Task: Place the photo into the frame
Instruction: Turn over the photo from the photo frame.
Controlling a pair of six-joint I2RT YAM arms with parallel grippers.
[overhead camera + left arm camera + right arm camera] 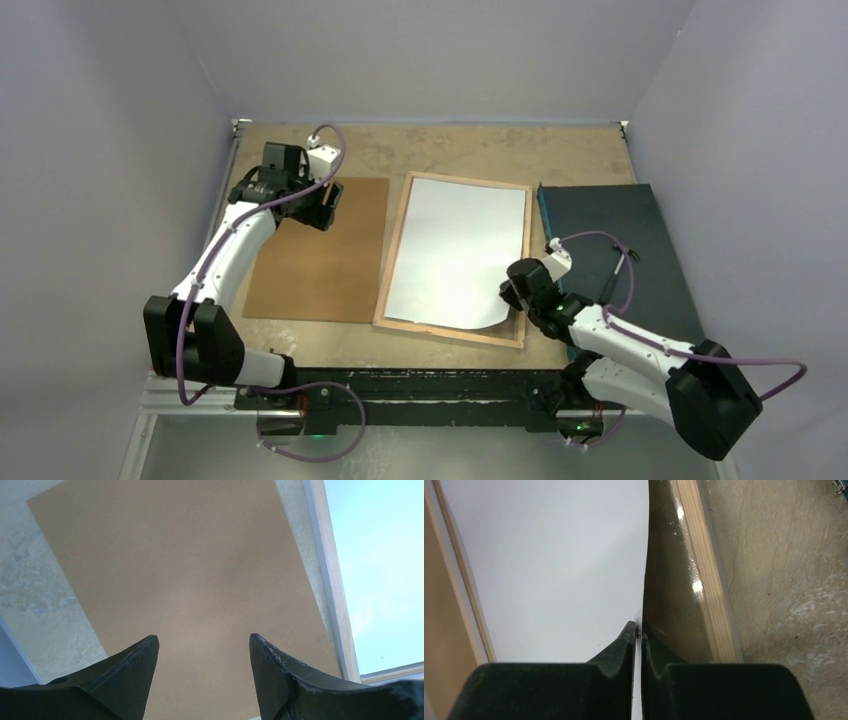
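The photo (pixel 455 250) lies white back up inside the frame (pixel 393 250), which rests with its light wood back upward in the middle of the table (pixel 450 150). The sheet is plain white and fills most of the opening, flat along its far and left sides. Its near right corner is lifted and curled, so the near edge bows there. The right gripper (pixel 510 293) is at that corner with its fingers pinched together on the paper's edge. In the right wrist view the white back shows on one side of the fingers, and the dark, glossy glass of the frame shows on the other, next to the wooden rail. The left gripper (pixel 328 208) hangs over the far part of the brown backing board (pixel 310 270), left of the frame, its fingers spread apart and holding nothing. A dark mat (pixel 610 240) lies right of the frame.
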